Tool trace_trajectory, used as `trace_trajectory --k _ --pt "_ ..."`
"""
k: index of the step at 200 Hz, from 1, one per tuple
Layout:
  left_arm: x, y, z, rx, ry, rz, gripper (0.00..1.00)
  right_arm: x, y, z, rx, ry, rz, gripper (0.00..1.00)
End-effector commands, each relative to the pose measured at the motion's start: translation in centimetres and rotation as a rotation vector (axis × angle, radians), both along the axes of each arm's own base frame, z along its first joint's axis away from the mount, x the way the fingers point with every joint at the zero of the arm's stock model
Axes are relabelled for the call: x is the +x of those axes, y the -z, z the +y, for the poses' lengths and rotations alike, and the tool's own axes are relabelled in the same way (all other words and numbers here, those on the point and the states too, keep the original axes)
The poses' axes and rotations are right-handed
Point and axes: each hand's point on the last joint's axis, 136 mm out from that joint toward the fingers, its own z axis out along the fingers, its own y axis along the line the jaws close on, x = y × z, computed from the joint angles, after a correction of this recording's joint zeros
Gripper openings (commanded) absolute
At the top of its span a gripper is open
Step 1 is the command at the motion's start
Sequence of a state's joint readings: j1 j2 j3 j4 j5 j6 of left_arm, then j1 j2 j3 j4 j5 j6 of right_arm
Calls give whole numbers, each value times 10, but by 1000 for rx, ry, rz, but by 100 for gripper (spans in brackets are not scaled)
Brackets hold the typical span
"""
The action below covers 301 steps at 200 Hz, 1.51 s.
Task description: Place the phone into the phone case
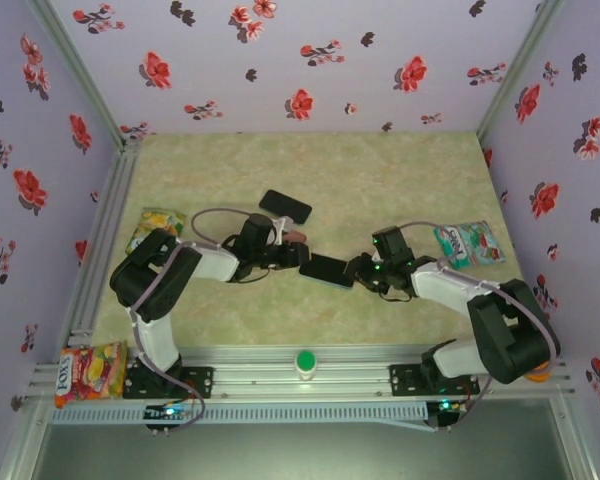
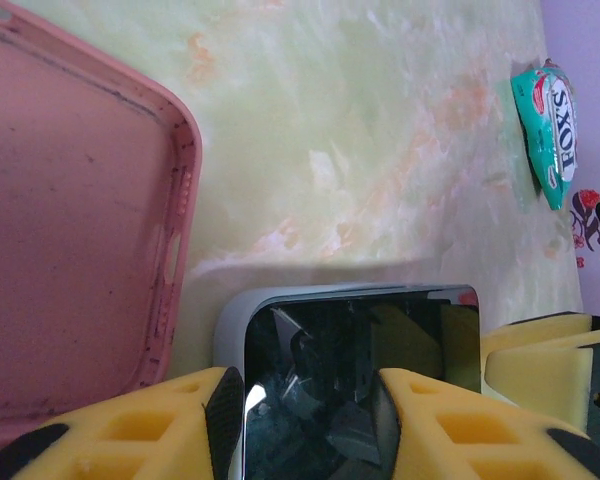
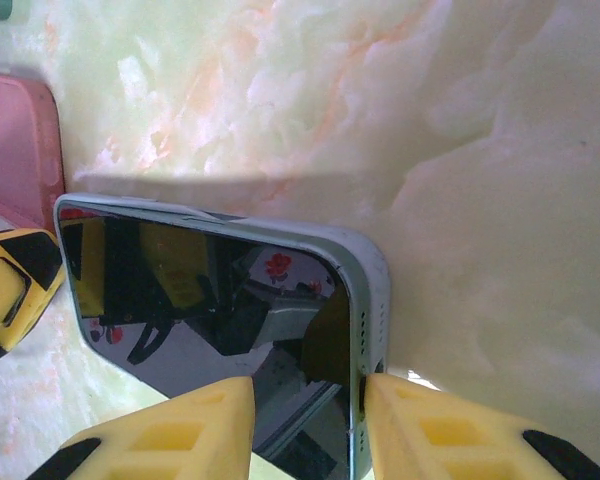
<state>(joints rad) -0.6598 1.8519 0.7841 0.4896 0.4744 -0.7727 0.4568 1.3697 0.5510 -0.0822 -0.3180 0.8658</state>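
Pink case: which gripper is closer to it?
Left. The left gripper is at the phone's end beside the pink case; the right gripper is at its opposite end, farther away.

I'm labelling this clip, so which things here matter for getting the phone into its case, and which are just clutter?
For the job:
- phone
- pink case

Lying about:
- teal snack packet
- yellow-green snack packet
- orange candy bag
- green button
- dark flat slab, role unclear
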Motion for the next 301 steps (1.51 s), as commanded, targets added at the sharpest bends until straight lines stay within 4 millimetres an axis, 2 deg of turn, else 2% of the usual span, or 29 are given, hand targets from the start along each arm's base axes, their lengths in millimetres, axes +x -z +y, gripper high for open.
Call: trace_trajectory --k 1,69,100,129,170,214,235,278,301 --pt "-16 16 7 37 7 67 44 14 -18 23 69 -31 -62 36" --pt "-17 14 10 46 1 61 44 12 -14 32 76 -43 -57 36" --pt "-18 15 11 51 -3 60 44 11 -15 29 55 -48 -60 39" --pt "-18 13 13 59 -10 53 44 10 -19 24 22 -54 -73 44" --pt "-17 10 15 64 -12 45 44 8 -25 14 -44 -68 -76 59" --pt "-17 8 15 63 -12 38 44 4 -30 9 -62 -74 -77 65" --pt "-16 6 16 63 -15 36 44 2 -32 8 -66 -82 -80 57" --pt "-16 6 18 70 -18 33 44 -11 -27 7 -64 -102 -60 11" --pt "-16 6 19 70 -19 34 44 -18 -23 9 -64 -110 -52 2"
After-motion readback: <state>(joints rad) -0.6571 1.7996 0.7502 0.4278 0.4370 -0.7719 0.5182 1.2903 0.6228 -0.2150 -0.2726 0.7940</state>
